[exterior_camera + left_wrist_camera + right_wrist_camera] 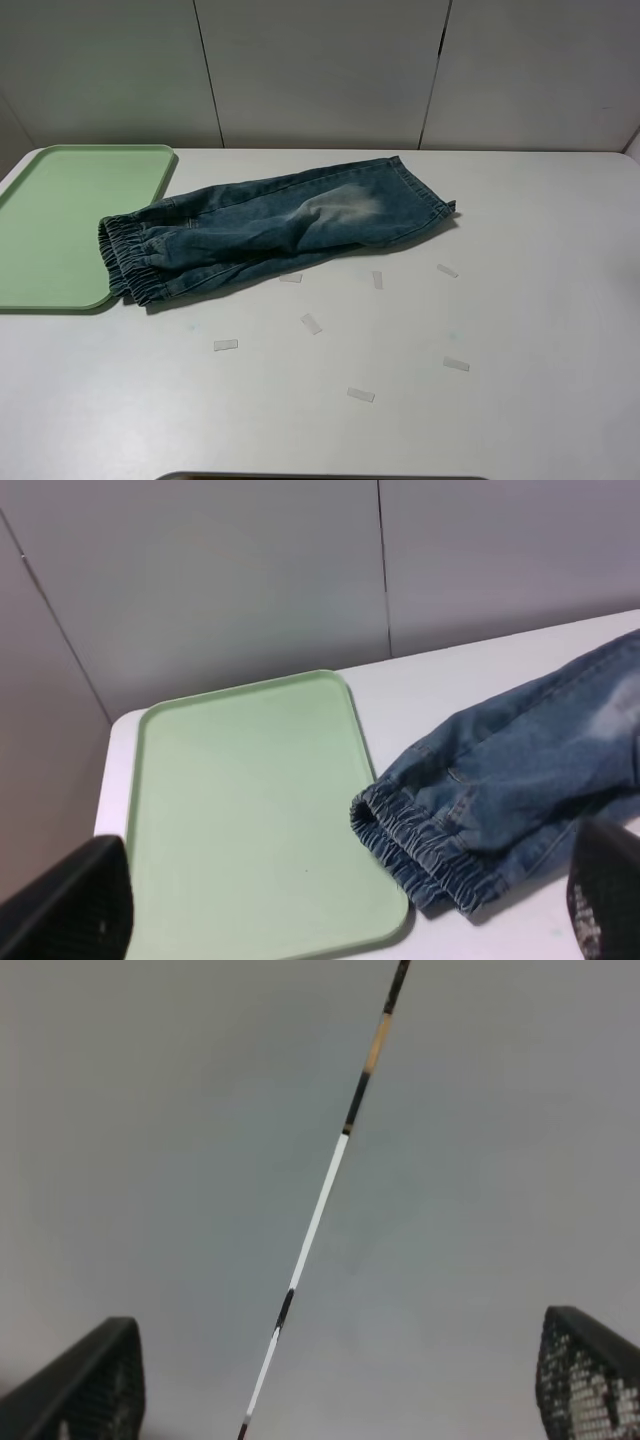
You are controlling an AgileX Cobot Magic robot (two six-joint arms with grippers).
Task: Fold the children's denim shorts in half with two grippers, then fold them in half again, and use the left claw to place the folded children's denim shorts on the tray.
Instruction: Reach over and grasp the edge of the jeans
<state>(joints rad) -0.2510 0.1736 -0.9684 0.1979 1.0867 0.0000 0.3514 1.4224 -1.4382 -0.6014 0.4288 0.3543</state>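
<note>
Shorts [275, 228]: lay on table [500, 330], waistband at edge of tray [70, 220], seemingly folded once. Left gripper [335, 905], right gripper [340, 1380]: jaws spread wide, holding nothing. Second fold likely due; required gripping one end.

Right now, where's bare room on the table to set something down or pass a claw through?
Free: the tray, except its right edge; the table right of the shorts; the front-left corner in front of the tray. Crowded: the shorts' waistband end lies over the tray's right edge, and tape bits dot the table in front of the shorts.
</note>
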